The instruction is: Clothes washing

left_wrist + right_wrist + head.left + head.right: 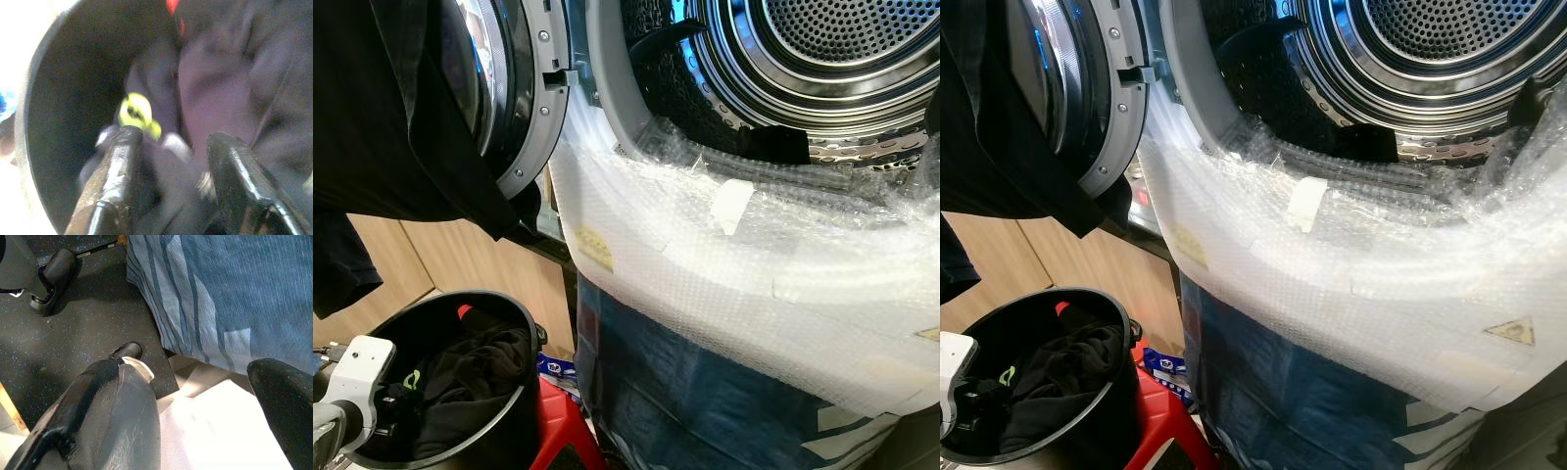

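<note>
A black bucket (525,328) at lower left holds dark clothes (475,377) with a yellow-green tag (137,112). My left gripper (176,139) is down inside the bucket, open, its fingers (120,161) straddling the dark cloth just below the tag. The washing machine's steel drum (822,39) stands open at upper right, with dark cloth (778,144) at its lower lip. Another black garment (401,127) hangs over the open door (530,108) at upper left. My right gripper (195,372) hangs open over the dark floor (73,333), holding nothing.
Bubble wrap (754,274) covers the machine's front, with a blue striped cover (705,401) below it. The bucket sits beside a red stool (560,421); a blue packet (558,367) lies behind it. Wooden cabinet fronts (460,264) stand at the left. A black foot (51,276) rests on the floor.
</note>
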Robot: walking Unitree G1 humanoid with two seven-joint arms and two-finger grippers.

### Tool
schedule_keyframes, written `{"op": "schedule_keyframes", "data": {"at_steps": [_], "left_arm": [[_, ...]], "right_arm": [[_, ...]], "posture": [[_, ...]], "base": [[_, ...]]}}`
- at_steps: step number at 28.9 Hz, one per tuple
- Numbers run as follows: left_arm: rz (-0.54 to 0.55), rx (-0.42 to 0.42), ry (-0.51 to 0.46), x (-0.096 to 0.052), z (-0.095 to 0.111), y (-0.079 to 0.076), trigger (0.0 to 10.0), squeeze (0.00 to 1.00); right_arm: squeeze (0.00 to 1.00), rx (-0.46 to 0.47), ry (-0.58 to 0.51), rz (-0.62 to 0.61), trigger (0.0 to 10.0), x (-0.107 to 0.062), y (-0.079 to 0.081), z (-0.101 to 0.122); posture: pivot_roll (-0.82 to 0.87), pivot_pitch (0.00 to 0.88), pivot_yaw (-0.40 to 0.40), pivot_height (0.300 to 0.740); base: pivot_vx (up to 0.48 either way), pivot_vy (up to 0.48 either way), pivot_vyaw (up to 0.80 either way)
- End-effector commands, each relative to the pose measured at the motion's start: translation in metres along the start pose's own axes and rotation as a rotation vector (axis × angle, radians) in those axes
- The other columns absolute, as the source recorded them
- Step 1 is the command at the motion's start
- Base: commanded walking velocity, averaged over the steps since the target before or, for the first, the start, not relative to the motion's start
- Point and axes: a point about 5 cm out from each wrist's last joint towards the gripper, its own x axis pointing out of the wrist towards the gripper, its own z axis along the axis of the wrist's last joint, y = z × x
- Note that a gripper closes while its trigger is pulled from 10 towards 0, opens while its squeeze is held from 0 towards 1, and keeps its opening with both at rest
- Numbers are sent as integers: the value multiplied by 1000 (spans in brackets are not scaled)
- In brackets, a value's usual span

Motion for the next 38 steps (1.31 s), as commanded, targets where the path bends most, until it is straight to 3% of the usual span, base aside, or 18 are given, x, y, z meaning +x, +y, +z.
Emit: {"op": "schedule_keyframes", "data": {"at_steps": [1, 2, 4, 5, 7, 14, 19, 26, 27, 30, 38], "left_arm": [[7, -110, -93, -1, 15, 6, 10000, 0], [-15, -174, -141, -3, 22, 9, 10000, 0], [-23, -203, -160, -6, 26, 11, 10000, 0], [-44, -204, -164, -8, 27, 9, 10000, 1000], [-95, -244, -187, -11, 29, 4, 10000, 1000], [-83, -226, -163, -10, 23, -2, 10000, 1000], [-43, -182, -119, -11, 21, 4, 10000, 1000], [-22, -185, -97, -12, 21, 10, 10000, 1000], [-29, -172, -88, -13, 20, 9, 10000, 1000], [-49, -12, -42, -18, 14, 8, 10000, 1000], [-140, 94, -63, -30, 25, 7, 10000, 1000]], "right_arm": [[0, 2, -17, -1, 10000, 0, -2, 7], [0, 21, -23, -7, 10000, 0, -2, 9], [0, 35, -25, -11, 10000, 1, -3, 10], [0, 36, -25, -11, 10000, 0, -2, 10], [0, 32, -19, -5, 10000, 0, -1, 7], [0, 22, 13, 5, 10000, 0, 0, -6], [0, 27, 11, 3, 10000, 0, -1, -5], [0, 32, 8, 8, 10000, 0, 0, -3], [0, 34, 6, 8, 10000, 0, 0, -3], [0, 43, 6, 9, 10000, 0, 2, -2], [0, 72, 15, 9, 10000, 0, 3, -3]], "posture": [[263, 0, 47, 740], [265, 4, 54, 740], [262, 11, 56, 740], [262, 11, 56, 740], [271, 11, 51, 740], [265, 28, 46, 740], [266, 32, 50, 740], [265, 40, 57, 740], [265, 40, 57, 740], [264, 43, 61, 740], [268, 54, 65, 740]], "base": [[0, 0, 0], [0, 0, 0], [0, 0, 0], [0, 0, 0], [0, 0, 0], [0, 0, 0], [0, 0, 0], [0, 0, 0], [0, 0, 0], [0, 0, 0], [0, 0, 0]]}}
